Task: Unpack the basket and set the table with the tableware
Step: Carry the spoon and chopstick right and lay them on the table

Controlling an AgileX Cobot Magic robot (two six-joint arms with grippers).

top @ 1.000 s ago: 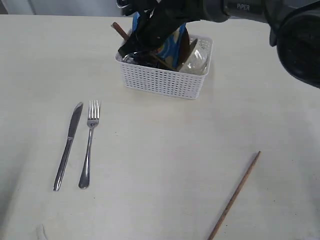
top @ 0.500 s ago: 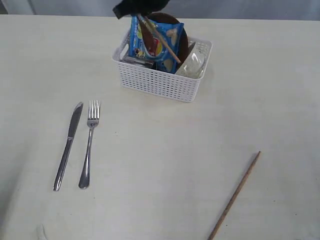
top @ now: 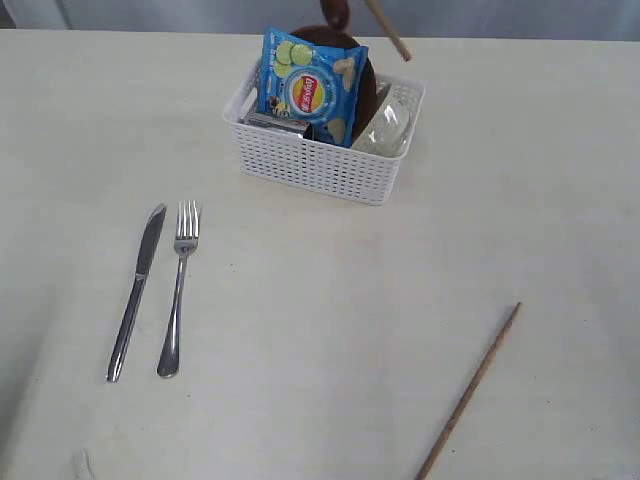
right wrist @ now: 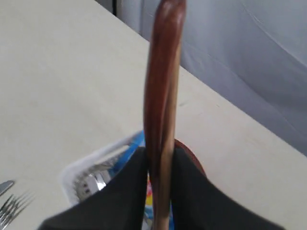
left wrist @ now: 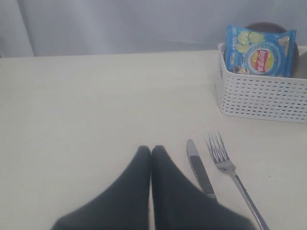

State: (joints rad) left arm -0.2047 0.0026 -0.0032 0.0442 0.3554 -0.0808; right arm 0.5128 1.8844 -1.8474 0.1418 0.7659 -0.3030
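Cream bench [top: 320,330], grey curtain [left wrist: 120,24] behind. One white basket [top: 320,165] at the far side, one chip bag [top: 310,90] inside. On the bench: one chopstick [top: 468,392], one knife [top: 135,295], one fork [top: 178,290]. The left end effector [left wrist: 151,152] is pressed together, empty; the right end effector [right wrist: 159,153] is clamped on the wooden spoon [right wrist: 163,57] and second chopstick [right wrist: 162,206].

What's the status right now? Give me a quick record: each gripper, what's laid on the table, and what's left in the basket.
left gripper: shut, empty, over the table near the knife
right gripper: shut on wooden spoon, held chopstick alongside it, above the basket
on table: knife and fork side by side, not touching; loose chopstick lying well apart from them
in basket: chip bag upright, brown plate behind it; other items partly hidden
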